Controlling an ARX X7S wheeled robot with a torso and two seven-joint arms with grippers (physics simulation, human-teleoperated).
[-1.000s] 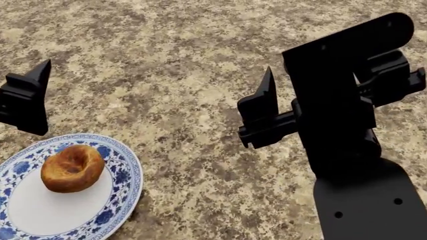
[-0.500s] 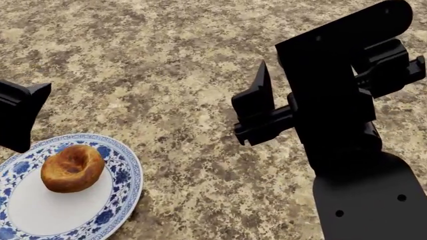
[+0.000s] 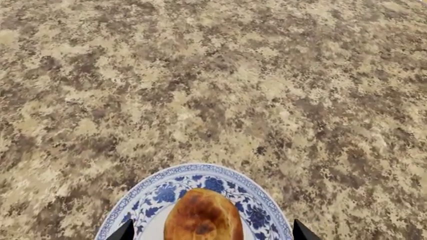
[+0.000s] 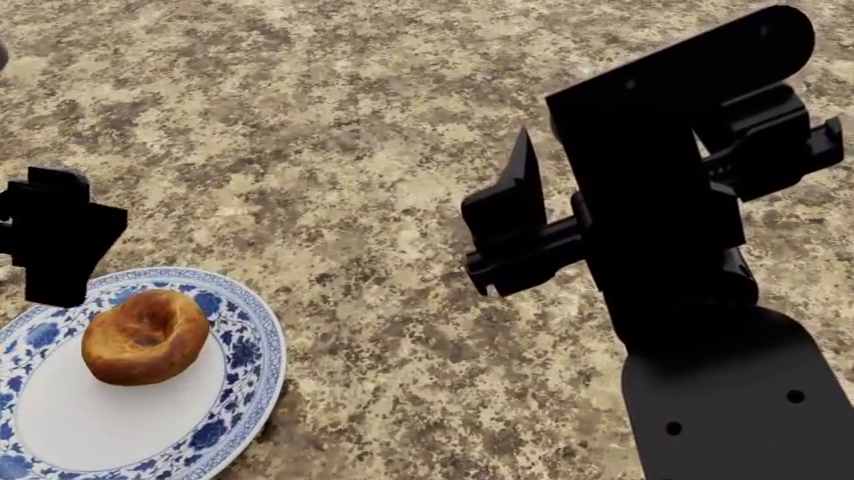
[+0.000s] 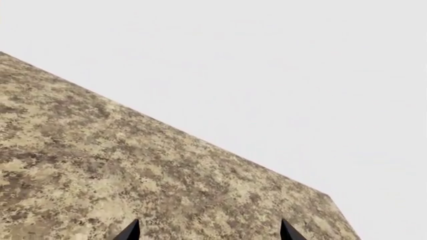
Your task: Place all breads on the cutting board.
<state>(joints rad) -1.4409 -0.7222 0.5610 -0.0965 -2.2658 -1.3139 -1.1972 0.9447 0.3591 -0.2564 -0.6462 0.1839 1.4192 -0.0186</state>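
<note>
Left gripper now lower, over bun on plate, jaws wide, empty; grasp likely next. Right gripper spread, empty.

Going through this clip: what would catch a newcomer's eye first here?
The ring-shaped bun on the blue-and-white floral plate, low at the head view's left, with the left gripper open over it. Then the bulky black right arm filling that view's right side above the speckled countertop.
</note>
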